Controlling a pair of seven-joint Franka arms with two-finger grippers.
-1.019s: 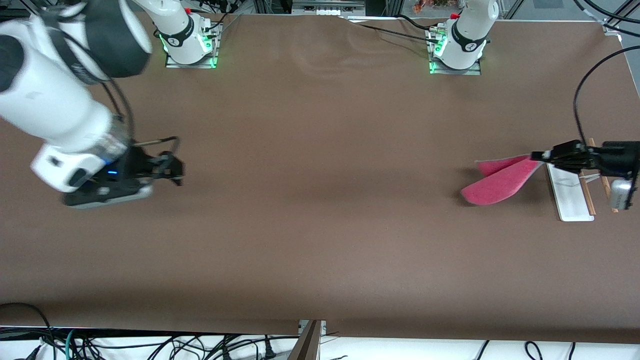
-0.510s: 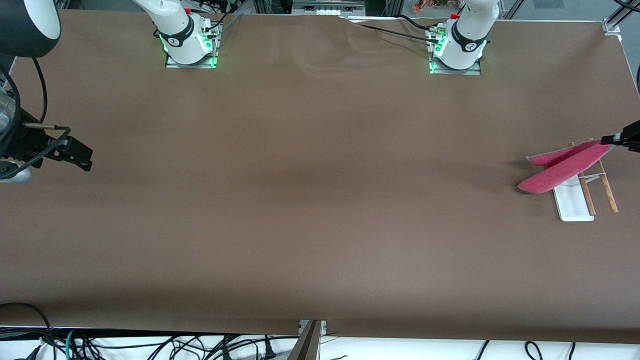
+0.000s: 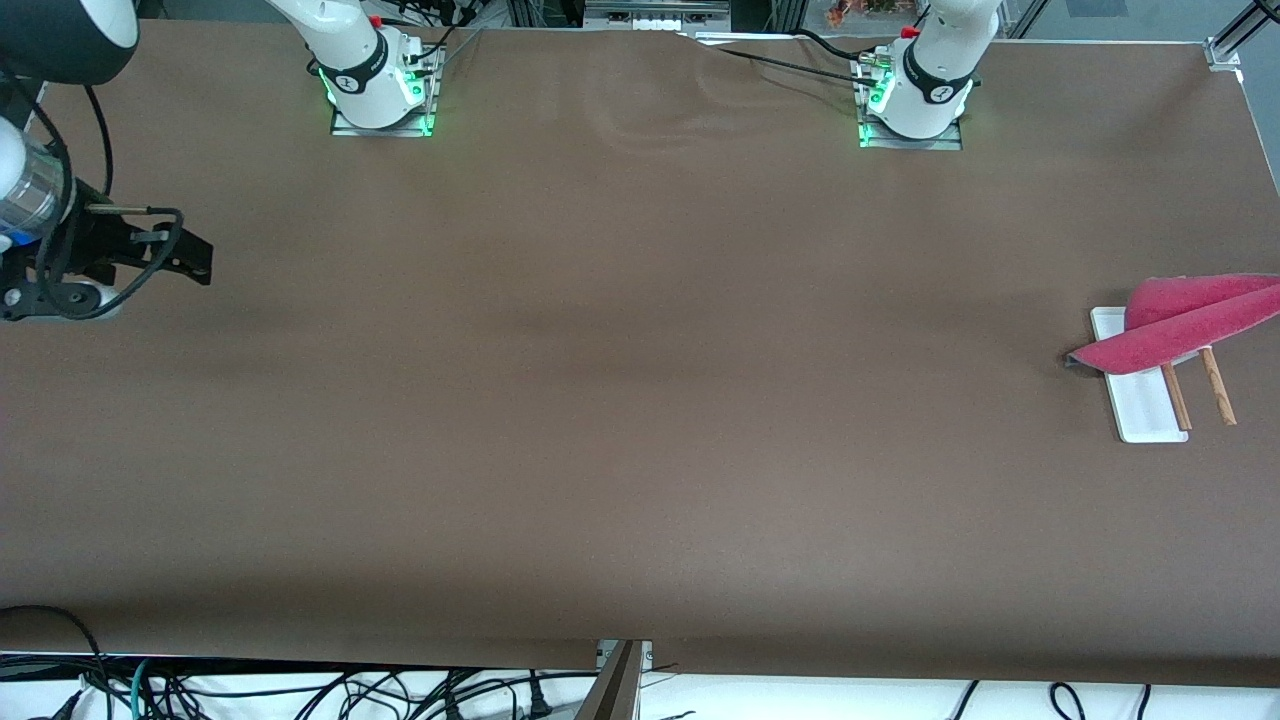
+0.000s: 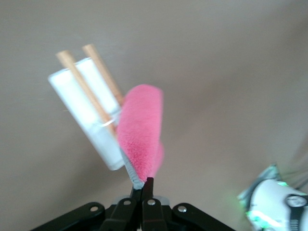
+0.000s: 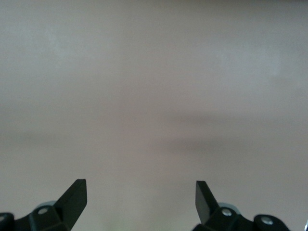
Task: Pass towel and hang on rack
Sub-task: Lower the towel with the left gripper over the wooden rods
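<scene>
The towel (image 3: 1185, 320), pink-red with a grey underside, hangs folded in the air over the rack's white base (image 3: 1140, 405) and across its two wooden rods (image 3: 1218, 385), at the left arm's end of the table. The left gripper is out of the front view. In the left wrist view my left gripper (image 4: 144, 185) is shut on the pale edge of the towel (image 4: 140, 132), with the rack (image 4: 91, 110) beneath it. My right gripper (image 3: 195, 262) is open and empty over bare table at the right arm's end; it also shows open in the right wrist view (image 5: 141, 192).
The two arm bases (image 3: 380, 90) (image 3: 915, 95) with green lights stand at the table's back edge. The rack lies close to the table's end edge. Cables (image 3: 300, 690) hang below the front edge.
The left gripper has carried the towel toward the left arm's end of the table, over the rack, and left the front view. The right arm has drawn back toward its own end.
</scene>
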